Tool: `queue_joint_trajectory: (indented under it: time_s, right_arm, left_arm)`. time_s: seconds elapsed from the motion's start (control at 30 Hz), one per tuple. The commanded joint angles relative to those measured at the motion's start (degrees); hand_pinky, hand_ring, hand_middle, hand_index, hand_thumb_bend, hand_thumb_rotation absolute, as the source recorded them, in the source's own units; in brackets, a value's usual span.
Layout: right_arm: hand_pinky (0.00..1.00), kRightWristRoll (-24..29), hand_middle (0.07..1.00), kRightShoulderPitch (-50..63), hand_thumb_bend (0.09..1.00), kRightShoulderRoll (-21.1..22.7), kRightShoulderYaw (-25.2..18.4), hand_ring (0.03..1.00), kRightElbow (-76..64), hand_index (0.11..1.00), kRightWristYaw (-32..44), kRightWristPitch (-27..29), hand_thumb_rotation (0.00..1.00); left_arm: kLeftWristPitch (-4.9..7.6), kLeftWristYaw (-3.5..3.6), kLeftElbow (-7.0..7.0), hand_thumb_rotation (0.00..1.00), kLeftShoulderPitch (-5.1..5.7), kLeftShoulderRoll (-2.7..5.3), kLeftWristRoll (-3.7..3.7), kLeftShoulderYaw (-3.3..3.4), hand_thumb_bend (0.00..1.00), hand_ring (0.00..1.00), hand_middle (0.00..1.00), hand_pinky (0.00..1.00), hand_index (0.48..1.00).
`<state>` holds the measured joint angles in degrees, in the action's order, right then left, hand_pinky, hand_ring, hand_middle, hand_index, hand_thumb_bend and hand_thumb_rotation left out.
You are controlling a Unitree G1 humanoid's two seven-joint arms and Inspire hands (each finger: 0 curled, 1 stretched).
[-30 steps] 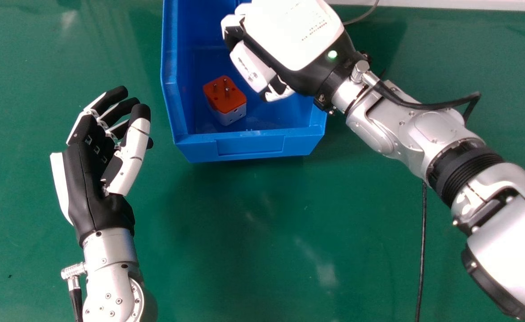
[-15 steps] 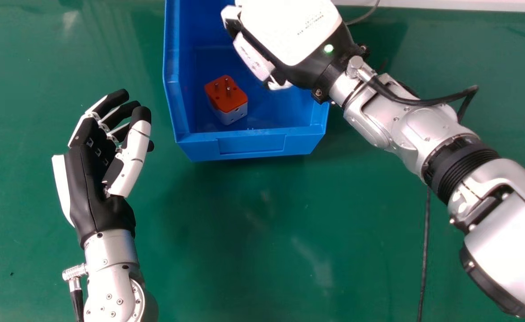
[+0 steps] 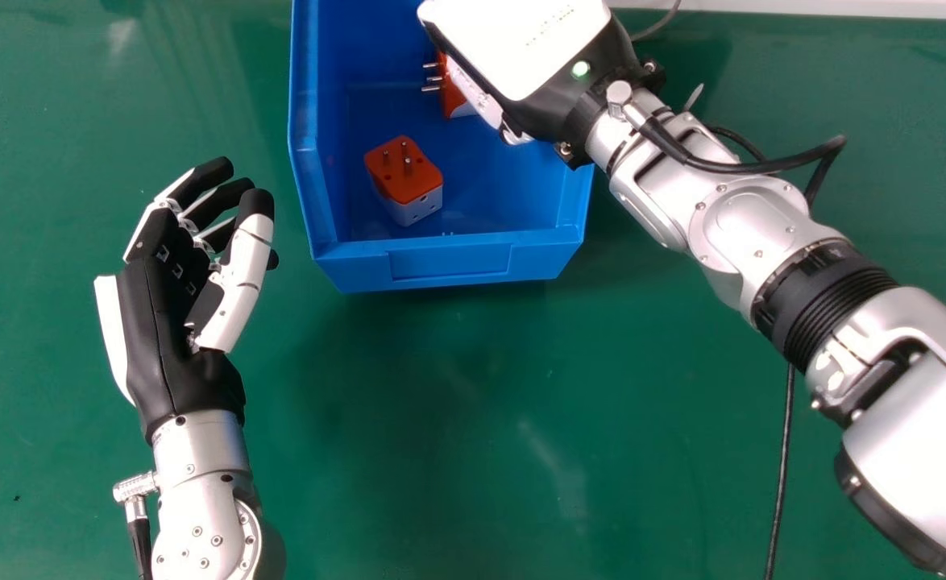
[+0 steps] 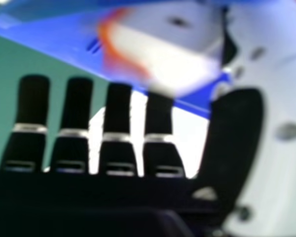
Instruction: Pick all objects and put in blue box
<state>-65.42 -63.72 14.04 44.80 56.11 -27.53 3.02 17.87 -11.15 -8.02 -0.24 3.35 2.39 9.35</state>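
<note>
The box (image 3: 449,262) lies on the green worktop (image 3: 441,443) at 12 o'clock in the head view, running up to the far edge. Inside it, the first adapter (image 3: 404,173), orange above and white below, sits near the box's 7 o'clock corner, upright with its prongs up. At 1 o'clock from it, also within the box's walls, the second adapter (image 3: 449,89) is tipped on its side, prongs toward 9 o'clock, partly hidden by the right hand (image 3: 521,48).

The right hand is over the box, its arm coming in from 4 o'clock and its fingers directed toward 10 o'clock. In the right hand view its fingers (image 4: 79,103) are straight and open, with the thumb apart from them; an adapter lies blurred just past the fingertips, beside the thumb. Whether it touches them, the pictures do not tell.

The left hand (image 3: 159,338) is at 9 o'clock, outside the box, its fingers open and loosely bent, with its arm entering from 7 o'clock. A black cable (image 3: 783,451) runs between 4 and 5 o'clock, and a white strip (image 3: 803,6) borders the worktop beyond 1 o'clock.
</note>
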Motion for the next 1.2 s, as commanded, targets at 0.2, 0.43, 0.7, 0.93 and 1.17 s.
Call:
queue_joint_trajectory:
  time_s: [0.2, 0.43, 0.7, 0.93, 1.17]
  right_arm:
    - [0.88, -0.9, 0.936, -0.5, 0.933, 1.3, 0.5, 0.926, -3.0, 0.930, -0.6, -1.9, 0.29]
    - [0.94, -0.8, 0.979, -0.3, 0.979, 1.7, 0.4, 0.976, -3.9, 0.978, -0.8, -1.0, 0.34]
    - [0.96, 0.8, 0.992, 3.7, 0.993, 4.2, -1.7, 0.991, -13.4, 0.991, 1.7, -0.6, 0.37]
    - [0.98, 3.3, 0.998, 12.4, 0.999, 6.4, -6.4, 0.997, -28.9, 0.998, 7.5, -1.6, 0.36]
    - [0.99, 8.4, 1.000, 22.1, 1.000, 9.9, -11.6, 1.000, -43.9, 1.000, 17.2, 1.0, 0.36]
  left_arm:
    - [1.46, 0.13, -0.12, 0.35, -0.69, 0.28, -0.22, -0.22, 0.58, 0.63, 0.70, 0.51, 0.695]
    - [1.20, -0.09, 0.07, 0.34, -0.65, 0.59, -0.10, -0.24, 0.58, 0.63, 0.70, 0.52, 0.697]
    - [1.64, 0.04, -0.30, 0.34, -0.50, 0.40, -0.21, -0.24, 0.57, 0.63, 0.70, 0.51, 0.700]
    - [1.56, 0.37, -0.64, 0.34, -0.82, 0.18, 0.10, -0.09, 0.57, 0.63, 0.70, 0.51, 0.698]
    - [2.26, 0.50, -1.40, 0.34, -1.22, 0.11, 0.22, 0.05, 0.57, 0.63, 0.70, 0.51, 0.696]
